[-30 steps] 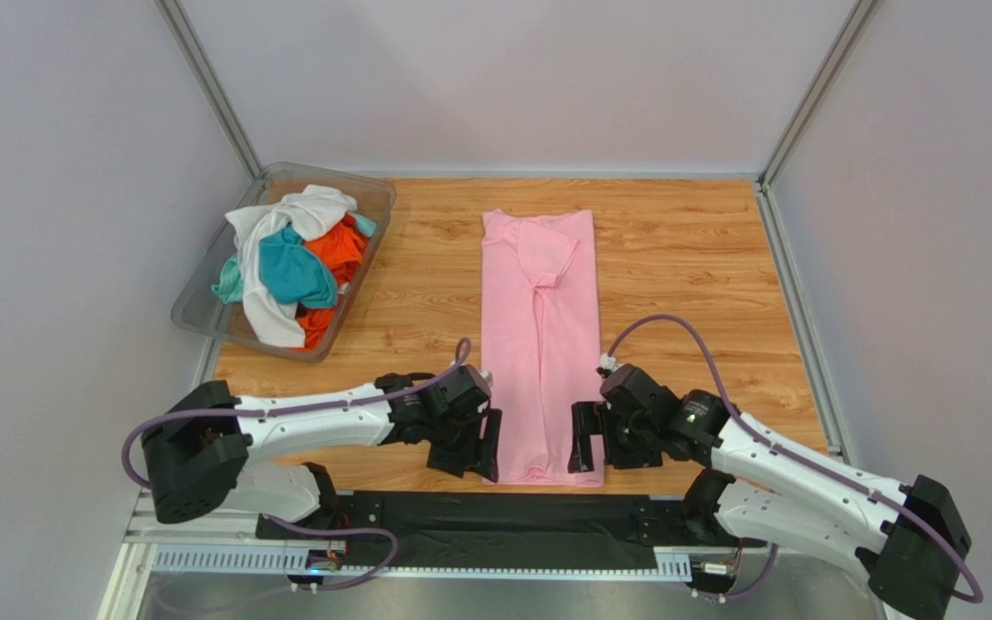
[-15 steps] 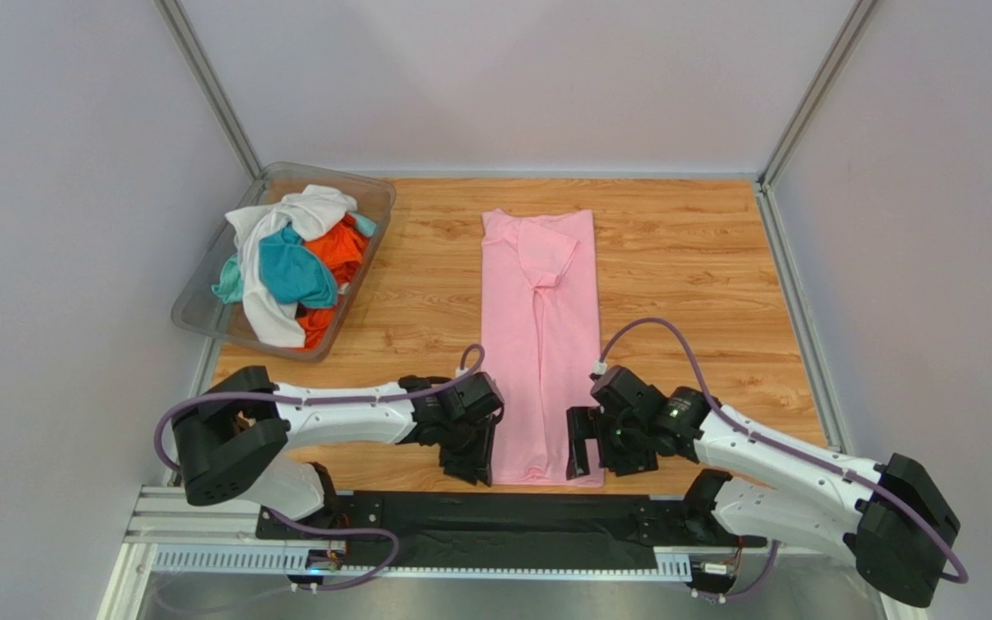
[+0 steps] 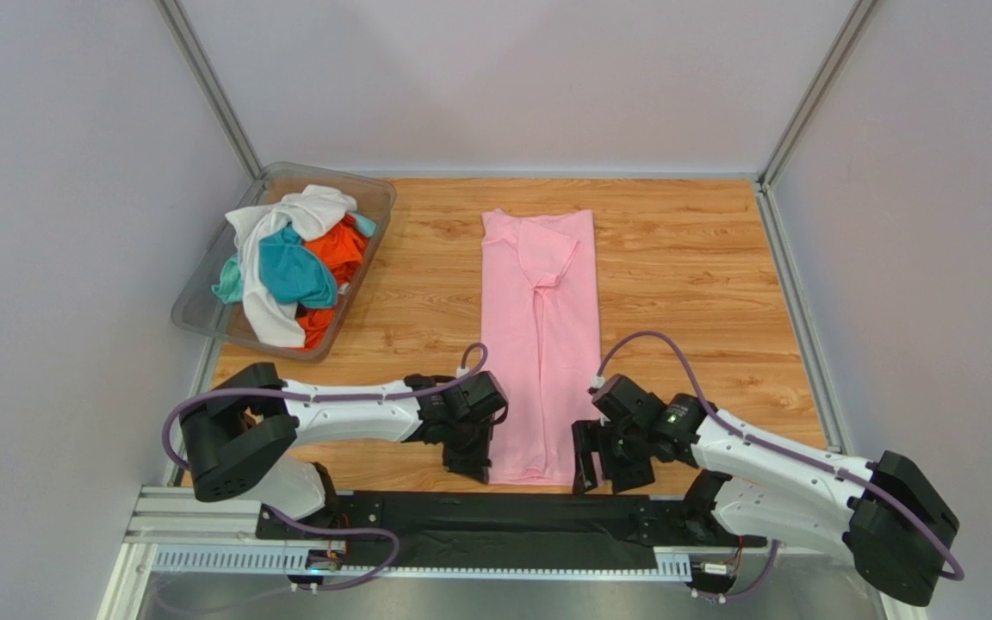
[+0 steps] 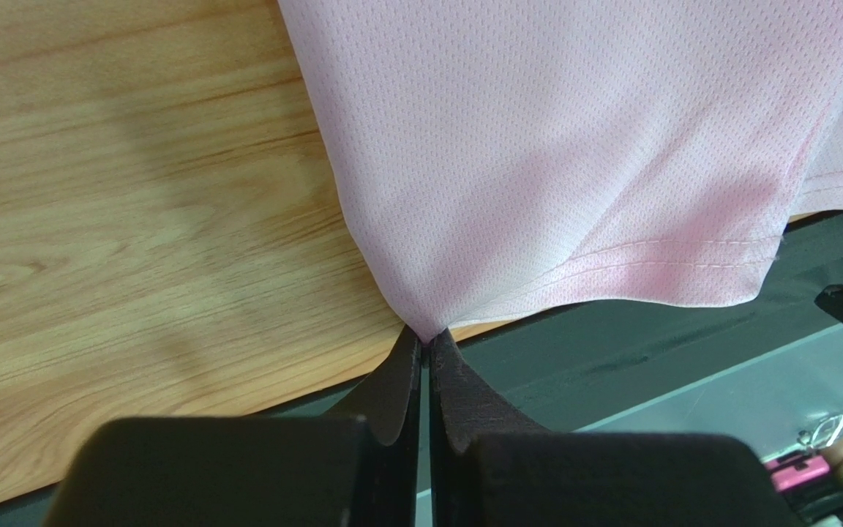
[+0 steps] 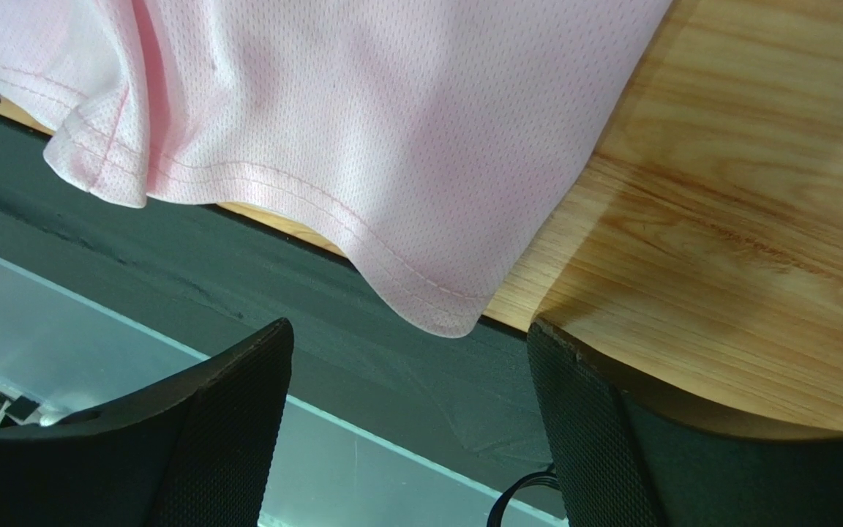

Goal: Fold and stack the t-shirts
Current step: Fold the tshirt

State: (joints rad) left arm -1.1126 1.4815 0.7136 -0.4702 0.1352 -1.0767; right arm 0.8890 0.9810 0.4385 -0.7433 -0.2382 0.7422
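Wooden tabletop [image 3: 695, 258] bears pink t-shirt [image 3: 543, 349] between pale walls [image 3: 74, 194].

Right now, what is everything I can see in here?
pink t-shirt: one, light pink, folded into a long strip down the middle of the table, its hem at the near edge.
white t-shirt, teal t-shirt, orange t-shirt: at least one of each, heaped in the bin; the exact count is hidden.
plastic bin: one, clear, at the table's far left corner.
table: one, light wood.
mat: one, black, along the near edge between the arm bases.
left gripper: one, black, shut on the pink t-shirt's near left corner.
right gripper: one, black, open at the near right corner.
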